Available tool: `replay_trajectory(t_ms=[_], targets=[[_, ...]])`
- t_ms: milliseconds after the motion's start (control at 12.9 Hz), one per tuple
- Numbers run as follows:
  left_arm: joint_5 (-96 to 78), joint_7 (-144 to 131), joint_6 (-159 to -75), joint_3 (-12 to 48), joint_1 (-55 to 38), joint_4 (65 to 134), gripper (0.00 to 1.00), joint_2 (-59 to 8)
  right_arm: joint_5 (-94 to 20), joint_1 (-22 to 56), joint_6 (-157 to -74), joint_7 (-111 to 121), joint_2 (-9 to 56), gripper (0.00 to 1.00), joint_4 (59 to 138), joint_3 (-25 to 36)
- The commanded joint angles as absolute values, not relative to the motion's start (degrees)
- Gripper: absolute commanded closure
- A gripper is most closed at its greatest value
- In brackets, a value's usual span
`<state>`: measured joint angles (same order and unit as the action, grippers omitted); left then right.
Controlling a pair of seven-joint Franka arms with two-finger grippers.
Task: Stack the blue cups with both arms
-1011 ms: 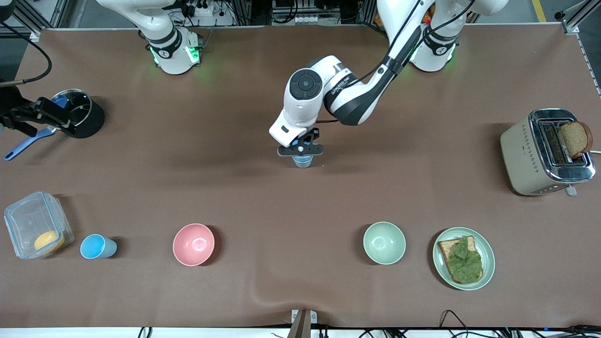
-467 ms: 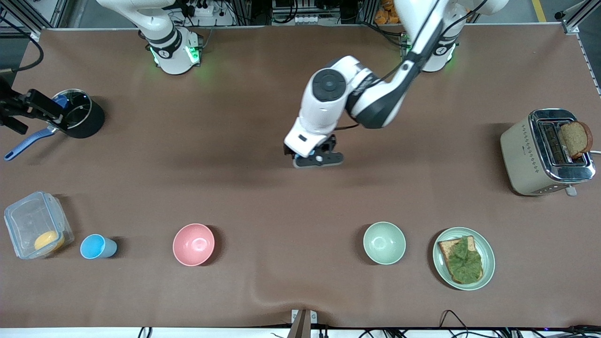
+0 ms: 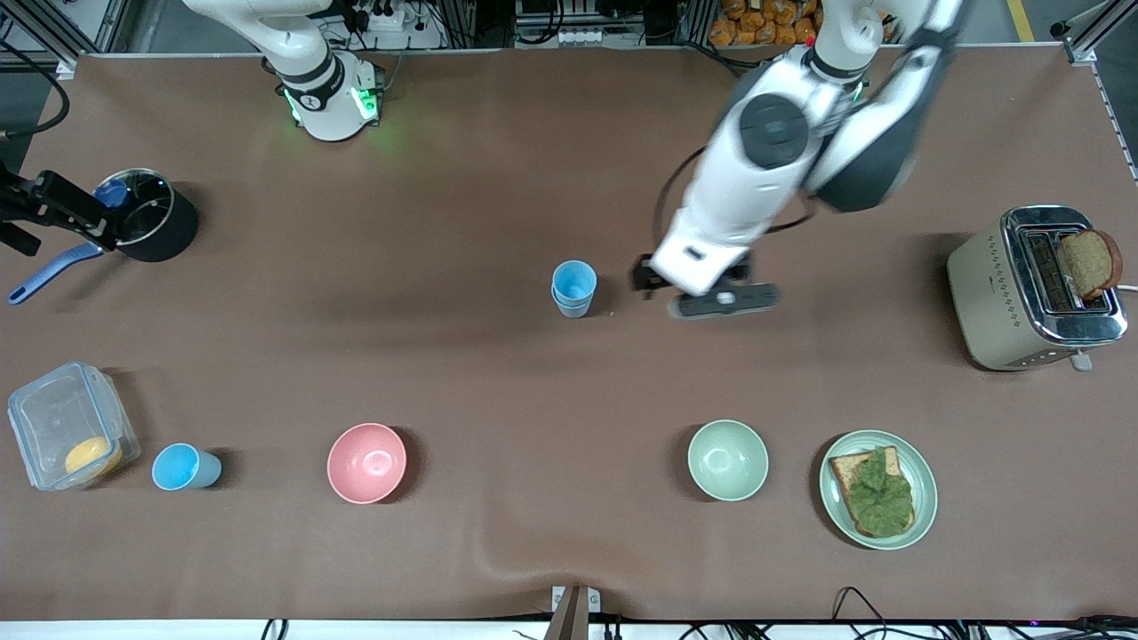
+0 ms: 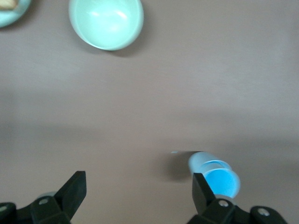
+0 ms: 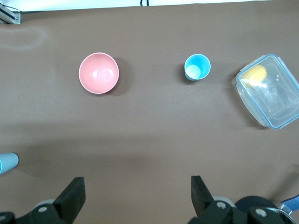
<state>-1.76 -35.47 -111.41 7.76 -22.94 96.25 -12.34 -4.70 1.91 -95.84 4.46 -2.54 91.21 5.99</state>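
Cups Counted on a Two-Arm Table

Three blue cups stood on the brown table (image 3: 498,373): two nested as one stack (image 3: 573,288) near the middle, and a third single cup (image 3: 184,468) nearer the front camera, toward the right arm's end. That lone cup sat between a clear lidded container (image 3: 71,425) holding one yellow item and the one pink bowl (image 3: 366,462). One pale green bowl (image 3: 727,460) rested along the same row toward the left arm's end, beside one green plate (image 3: 925,498) carrying a slice of bread topped with greens. One toaster (image 3: 1022,293) with a single slice standing in its slot occupied the left arm's end of the table. One black pot (image 3: 156,227) sat at the right arm's end, a blue handle attached to it.

The left gripper (image 3: 716,298) hung over bare table beside the stack, fingers spread wide and empty; its wrist view showed the stack (image 4: 216,176) by one fingertip. The right gripper (image 5: 135,198) was raised near the pot, fingers likewise parted with nothing between them, its wrist view taking in the single cup (image 5: 197,66), the pink bowl (image 5: 98,73) and the container (image 5: 268,91).
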Motion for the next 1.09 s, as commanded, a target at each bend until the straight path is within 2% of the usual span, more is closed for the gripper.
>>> replay_trajectory(t_ms=[0,544,1011], targets=[[-0.7,-28.8,-106.4,8.9,-16.8,102.7,0.00,-3.5,-5.4,0.4,-95.5,5.3,-1.6,0.00,89.6,5.2],[-0.9,-14.3,-93.4,9.1,-4.5,103.0,0.00,6.2,-5.4,-0.7,-95.6,5.2,-1.6,0.00,88.9,5.2],[-0.9,-7.5,-88.5,5.4,-1.3,102.7,0.00,10.0,-5.5,-0.7,-95.5,4.9,0.3,0.00,88.9,5.2]])
